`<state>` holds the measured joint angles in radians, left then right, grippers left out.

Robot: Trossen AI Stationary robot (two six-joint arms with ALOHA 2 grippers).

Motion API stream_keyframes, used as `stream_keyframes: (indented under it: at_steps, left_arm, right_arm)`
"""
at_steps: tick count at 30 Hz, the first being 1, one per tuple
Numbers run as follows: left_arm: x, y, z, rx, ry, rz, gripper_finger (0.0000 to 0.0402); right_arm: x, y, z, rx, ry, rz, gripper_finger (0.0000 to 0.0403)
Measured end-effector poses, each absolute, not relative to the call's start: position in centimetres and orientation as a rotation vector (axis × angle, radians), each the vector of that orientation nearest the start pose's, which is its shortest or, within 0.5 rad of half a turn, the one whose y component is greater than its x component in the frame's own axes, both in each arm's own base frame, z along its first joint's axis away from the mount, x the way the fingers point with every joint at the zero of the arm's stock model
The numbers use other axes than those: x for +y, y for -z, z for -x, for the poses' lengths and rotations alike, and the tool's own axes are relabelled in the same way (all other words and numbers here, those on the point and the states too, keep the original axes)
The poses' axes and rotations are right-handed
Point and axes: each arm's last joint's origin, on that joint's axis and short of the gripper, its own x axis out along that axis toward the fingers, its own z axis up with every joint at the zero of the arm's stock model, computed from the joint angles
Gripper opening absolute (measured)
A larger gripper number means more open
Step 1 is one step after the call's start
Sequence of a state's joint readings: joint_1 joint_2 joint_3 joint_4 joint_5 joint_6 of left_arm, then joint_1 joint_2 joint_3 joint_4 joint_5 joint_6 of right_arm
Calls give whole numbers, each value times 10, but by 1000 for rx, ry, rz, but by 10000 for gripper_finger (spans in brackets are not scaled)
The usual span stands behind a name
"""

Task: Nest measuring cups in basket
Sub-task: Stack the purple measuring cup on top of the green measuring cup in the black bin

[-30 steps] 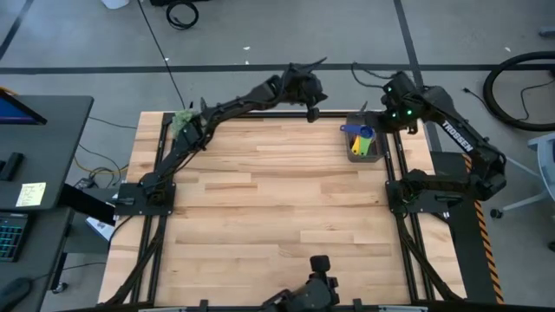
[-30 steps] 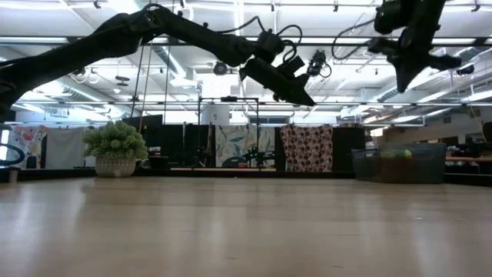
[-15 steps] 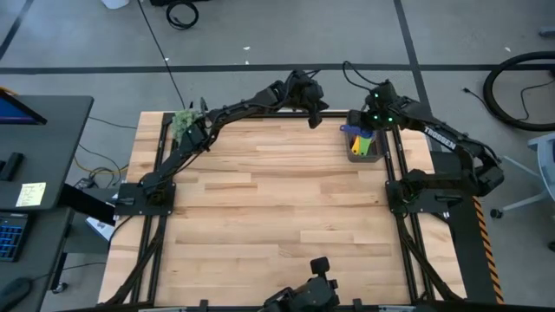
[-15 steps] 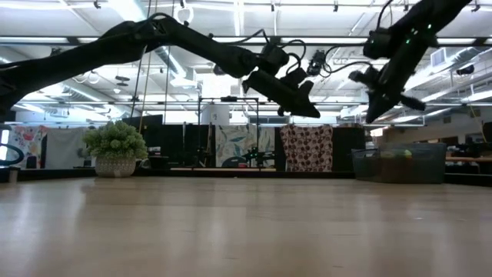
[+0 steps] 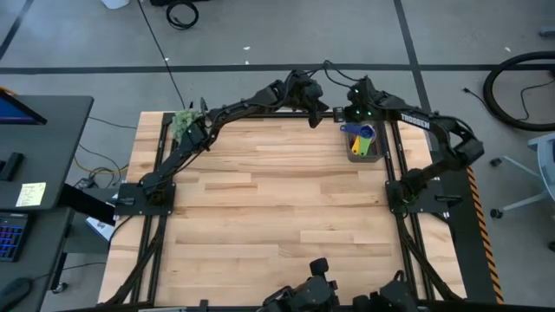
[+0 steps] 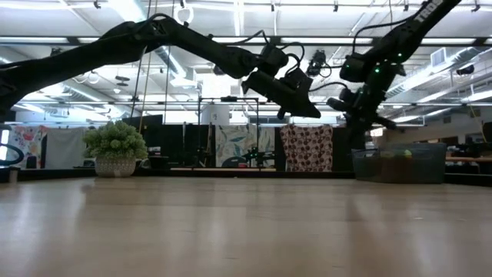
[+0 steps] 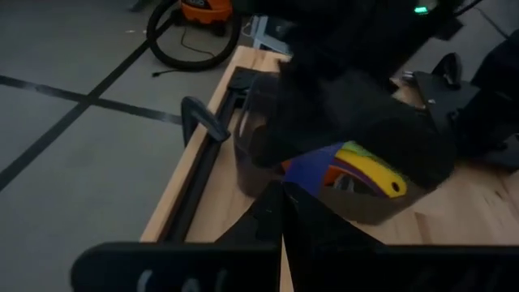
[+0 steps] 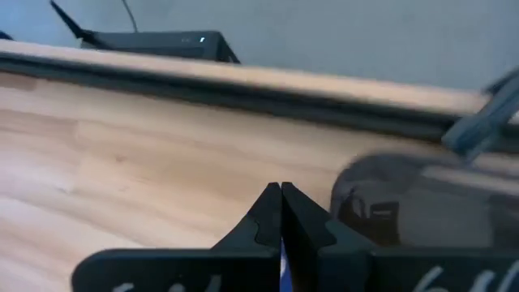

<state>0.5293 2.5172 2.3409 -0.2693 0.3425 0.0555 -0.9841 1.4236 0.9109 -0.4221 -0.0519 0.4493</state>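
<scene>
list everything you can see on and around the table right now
basket: one, dark grey, far right of table
cups: a nested stack, blue, yellow, orange showing, in the basket; exact count unclear
plant: one, fuzzy green, far left corner
table: one, light wood
left gripper: fingers shut, raised over the far edge, left of the basket
right gripper: fingers shut, raised by the basket's far end

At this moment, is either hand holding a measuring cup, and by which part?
Neither. The left hand and right hand are both shut on nothing, above the table's far edge beside the basket.
</scene>
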Motion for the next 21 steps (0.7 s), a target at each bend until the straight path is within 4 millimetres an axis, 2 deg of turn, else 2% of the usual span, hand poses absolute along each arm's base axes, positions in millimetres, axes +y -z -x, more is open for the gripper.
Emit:
stream_keyframes:
  at_steps: [8, 21]
  left_arm:
    - [280, -232, -498, 418, -147, 146, 7]
    - [288, -232, -493, 418, -158, 143, 7]
  right_arm:
    - [-239, -216, -159, 818, 1106, -888, 6]
    - [-235, -211, -158, 886, 1050, -945, 6]
